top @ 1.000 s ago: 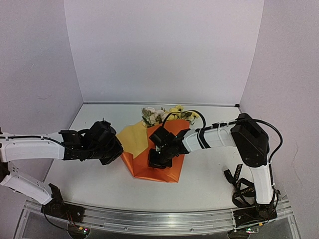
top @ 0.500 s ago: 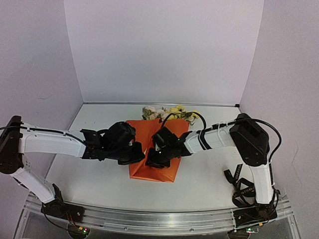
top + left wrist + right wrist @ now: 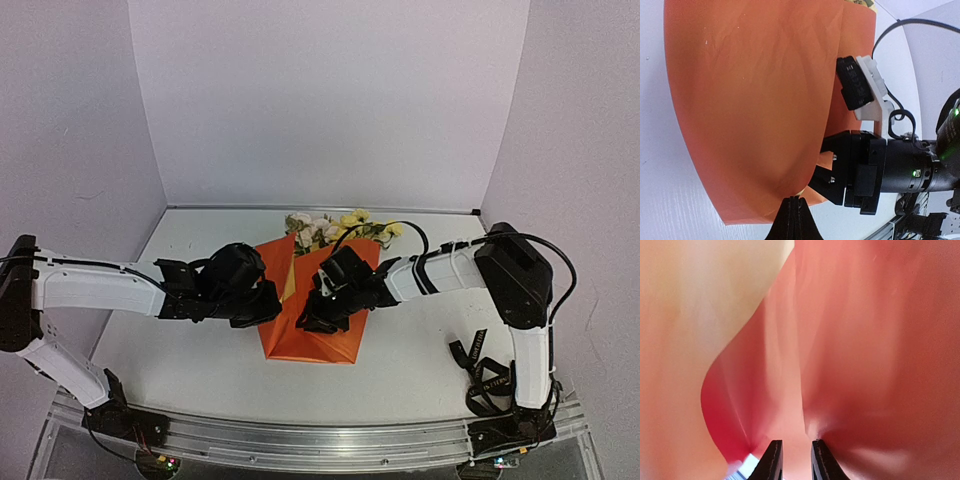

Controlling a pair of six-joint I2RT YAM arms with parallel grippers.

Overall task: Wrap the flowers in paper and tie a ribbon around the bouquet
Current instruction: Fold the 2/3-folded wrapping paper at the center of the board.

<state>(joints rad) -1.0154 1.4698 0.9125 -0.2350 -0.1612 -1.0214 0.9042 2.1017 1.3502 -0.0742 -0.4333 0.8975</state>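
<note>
Where the right gripper (image 3: 793, 460) crowds the paper (image 3: 322, 342), flowers (image 3: 318, 229) show beyond.

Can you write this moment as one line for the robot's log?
left claw: shut on paper edge | right claw: at a paper fold, grip unclear | flowers: sticking out the far end

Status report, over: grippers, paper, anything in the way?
Left gripper shut on paper. Right gripper at paper, grip unclear. Flowers inside fold. Ribbon aside, untouched.

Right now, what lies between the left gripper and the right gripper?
The paper. In the top view its raised orange fold, with a yellow sliver, stands between the left gripper and the right gripper.
</note>
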